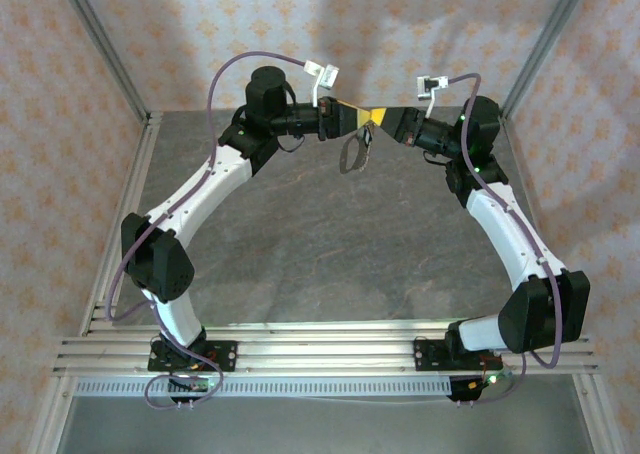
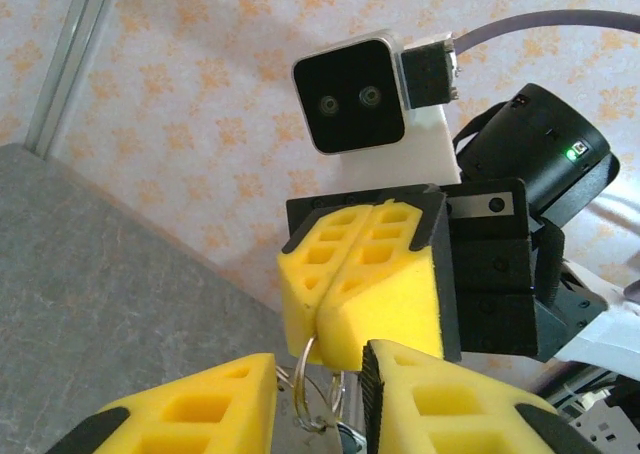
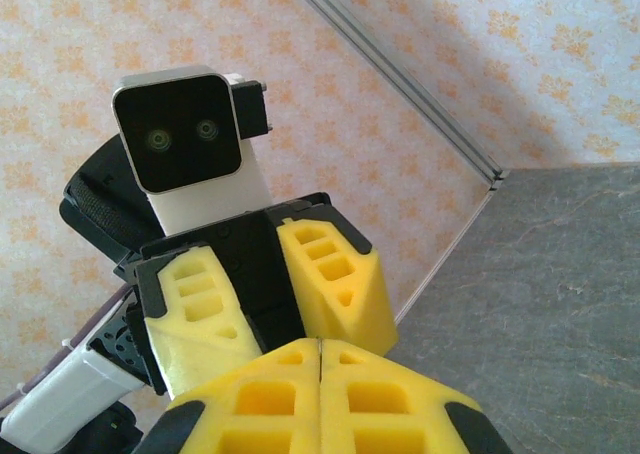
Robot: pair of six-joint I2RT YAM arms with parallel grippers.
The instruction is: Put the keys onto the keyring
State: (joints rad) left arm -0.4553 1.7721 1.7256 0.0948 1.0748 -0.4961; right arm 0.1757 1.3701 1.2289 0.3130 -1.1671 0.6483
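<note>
My right gripper was clenched, its two yellow foam fingers pressed flat together along one seam. From under that seam a thin wire loop of the keyring came out, so I was pinching the ring by its top. My left gripper faced it nose to nose, tips nearly touching the right one's. Its yellow fingers stood parted, with a gap between them. The hanging loops of the ring lay inside that gap. I could not tell whether either pad touched the wire. Lower in the gap sat a silvery scrap of metal, too cropped at the edge for me to name.

From above, both grippers met in the air over the far middle of the tabletop, held level. The ring dangled just under the meeting point, clear of the grey surface below.

Behind my right fingers I saw the right wrist's black-faced camera on its white mount, a grey cable running off it. Across from it sat the left wrist's camera. Both arms bowed outward from their bases on the aluminium rails at the near edge. Patterned orange wallpaper closed off the back and sides.
</note>
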